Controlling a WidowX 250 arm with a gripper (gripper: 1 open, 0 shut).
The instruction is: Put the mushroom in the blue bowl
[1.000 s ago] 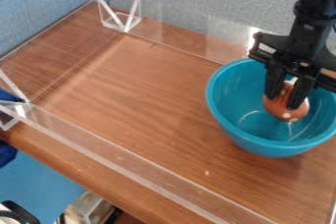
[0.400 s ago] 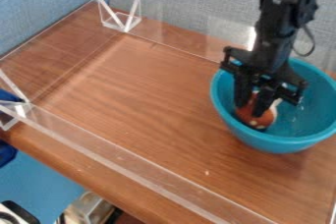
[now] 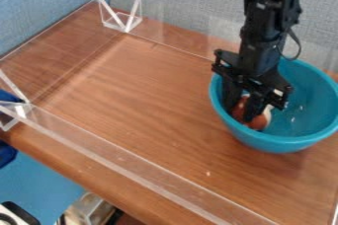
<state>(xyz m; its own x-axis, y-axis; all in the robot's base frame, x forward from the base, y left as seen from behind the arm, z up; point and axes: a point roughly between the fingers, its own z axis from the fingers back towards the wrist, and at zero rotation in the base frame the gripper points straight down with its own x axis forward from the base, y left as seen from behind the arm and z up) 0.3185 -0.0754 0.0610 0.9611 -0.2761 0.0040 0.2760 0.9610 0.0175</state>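
Release step. The gripper (image 3: 255, 108) hangs nose-down inside the bowl (image 3: 310, 130), low against the left inner wall, with the mushroom (image 3: 260, 116) right at the fingertips. Mushroom is inside the bowl, near the bottom left, showing as an orange-brown blob between or just under the dark fingers.

Jaws: they look parted around the mushroom, but the fingers overlap it from this angle, so I can't tell whether they're gripping it or have let go. It could be resting on the bowl floor already; contact isn't readable.

Next move, as I judge it: spread the jaws fully if they aren't, then lift straight up out of the bowl, clear of the rim and without dragging the mushroom or nudging the bowl. The bowl sits close to the right edge of the surface (image 3: 132, 96), so a sideways bump is the thing to avoid.

Count:
- mushroom: one
- bowl: one
- arm with gripper: one
- clear low wall (image 3: 79, 32) round the surface: one enclosure, with small clear corner brackets at the back and left
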